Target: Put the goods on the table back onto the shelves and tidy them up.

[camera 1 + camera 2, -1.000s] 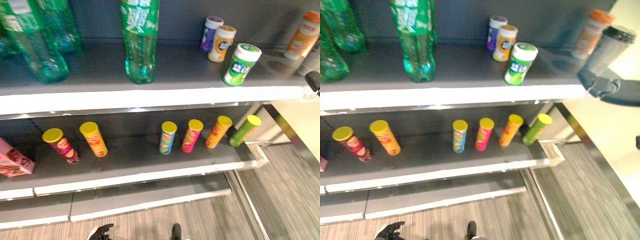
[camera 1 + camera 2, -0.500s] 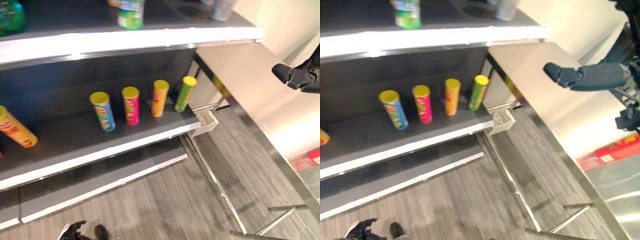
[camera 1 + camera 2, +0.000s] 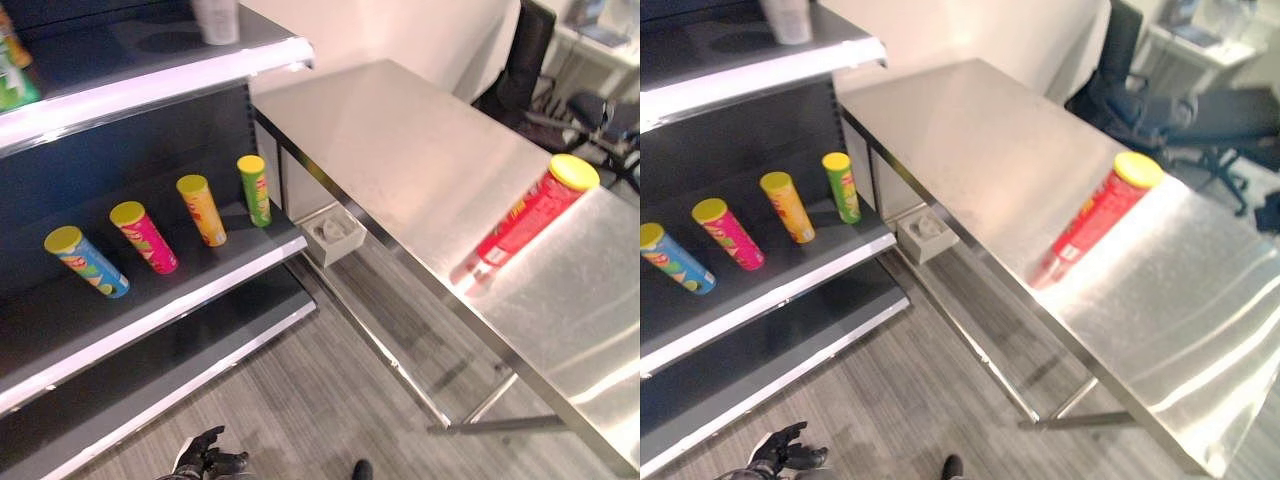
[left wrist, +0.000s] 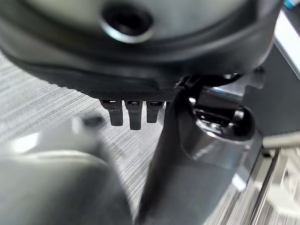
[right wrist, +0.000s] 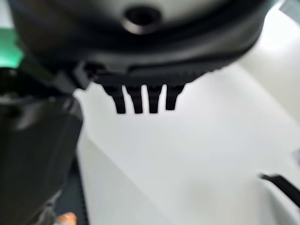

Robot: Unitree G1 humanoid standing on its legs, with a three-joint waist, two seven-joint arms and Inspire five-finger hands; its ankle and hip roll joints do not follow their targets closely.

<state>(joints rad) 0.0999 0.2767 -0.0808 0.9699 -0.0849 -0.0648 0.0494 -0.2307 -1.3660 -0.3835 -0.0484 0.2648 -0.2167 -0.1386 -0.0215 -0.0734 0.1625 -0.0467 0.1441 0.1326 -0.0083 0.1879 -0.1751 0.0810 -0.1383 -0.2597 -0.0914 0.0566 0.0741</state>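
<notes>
— What's on the dark shelf past my left hand?

— Four yellow-lidded tube cans: blue, pink, orange, green. That hand hangs low by the floor with its fingers loosely spread, holding nothing.

— And the table?

— A red tube can with a yellow lid stands on the steel table, well apart from it. The right hand grips nothing that I see.

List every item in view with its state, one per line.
Red can: upright on the steel table, not yet shelved.
Blue can, pink can, orange can, green can: upright in a row on the shelf.
Left robot hand: fingers straight, empty.
Right robot hand: fingers straight, empty.
</notes>
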